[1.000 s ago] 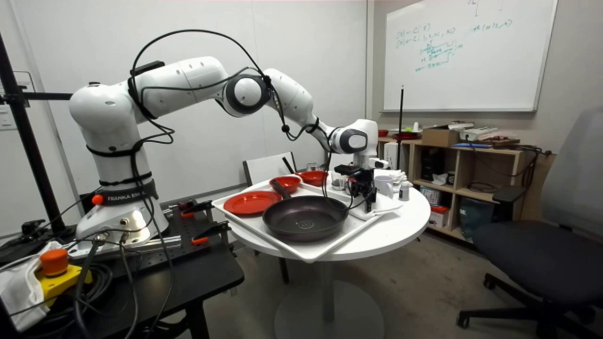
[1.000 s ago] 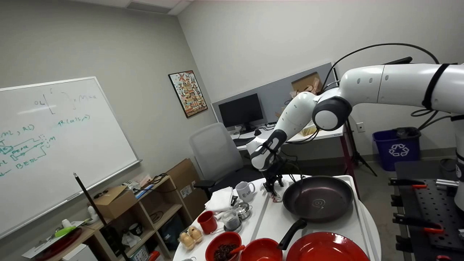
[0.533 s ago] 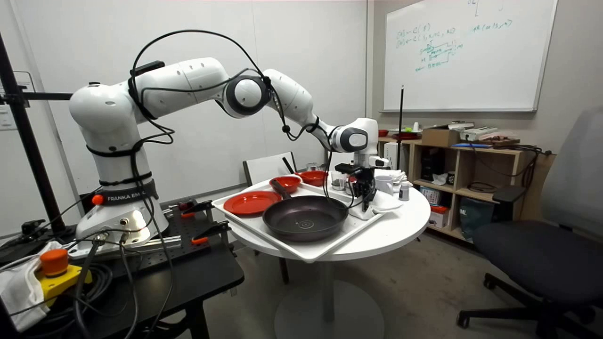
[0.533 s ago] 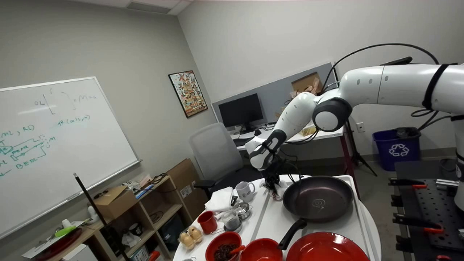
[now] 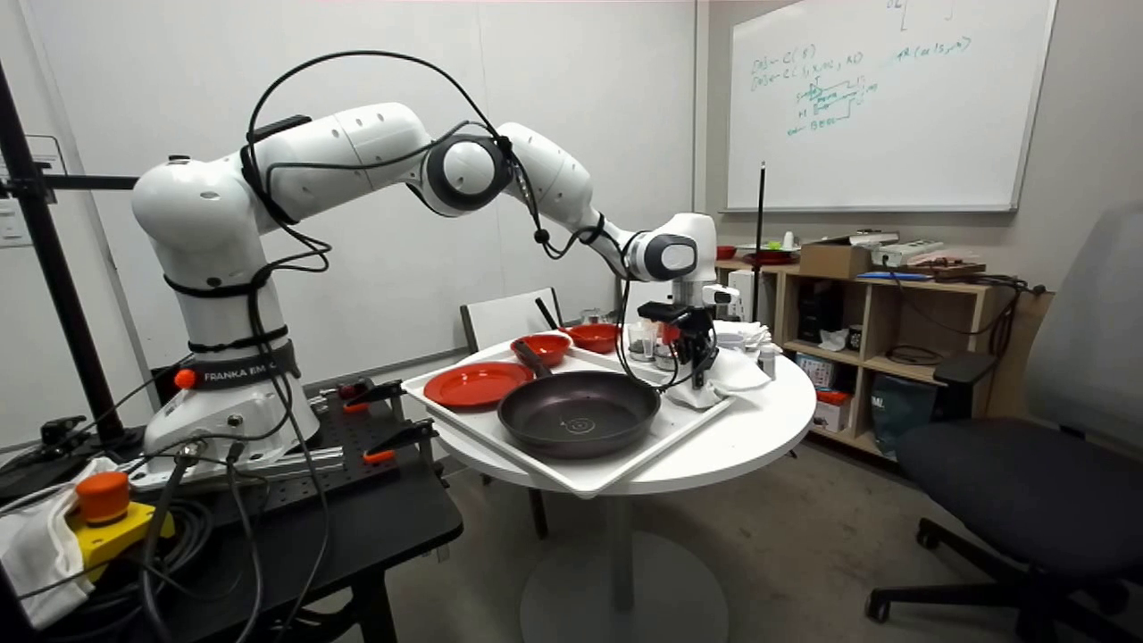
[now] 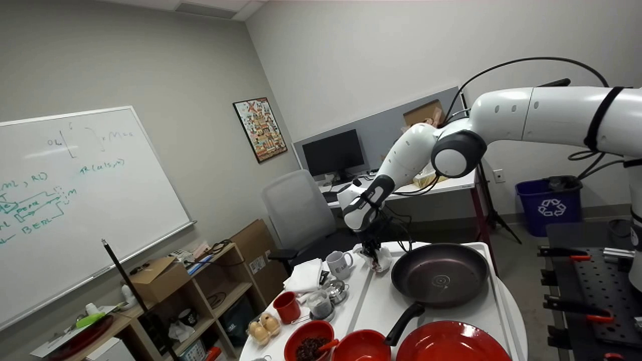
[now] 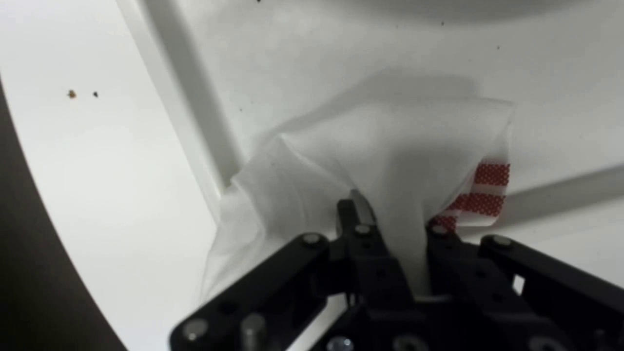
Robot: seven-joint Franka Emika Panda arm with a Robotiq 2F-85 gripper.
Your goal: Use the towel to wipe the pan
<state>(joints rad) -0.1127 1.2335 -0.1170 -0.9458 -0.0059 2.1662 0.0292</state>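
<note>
The white towel (image 7: 429,122), with a red dotted stripe at one edge, is bunched up at the tray's corner. My gripper (image 7: 396,217) is shut on the towel, whose cloth runs between both fingers in the wrist view. In both exterior views the gripper (image 5: 702,379) points down beside the pan, with the towel (image 6: 383,260) gathered beneath it. Whether the towel's lower folds still touch the tray I cannot tell. The large black pan (image 5: 580,415) lies flat in the tray, its inside uncovered, its handle (image 6: 405,323) reaching toward the red bowls.
A white tray (image 6: 376,306) bears the pan and a red plate (image 5: 478,386). Red bowls (image 6: 361,346), a white mug (image 6: 339,264), a red cup (image 6: 287,307), glass jars and a folded white cloth (image 6: 304,276) stand along the table. Cables hang beside the gripper.
The fingers, apart a second ago, have come together on the towel. My gripper has risen a little, and the towel's cloth has been pulled up with it. The pan has stayed put.
</note>
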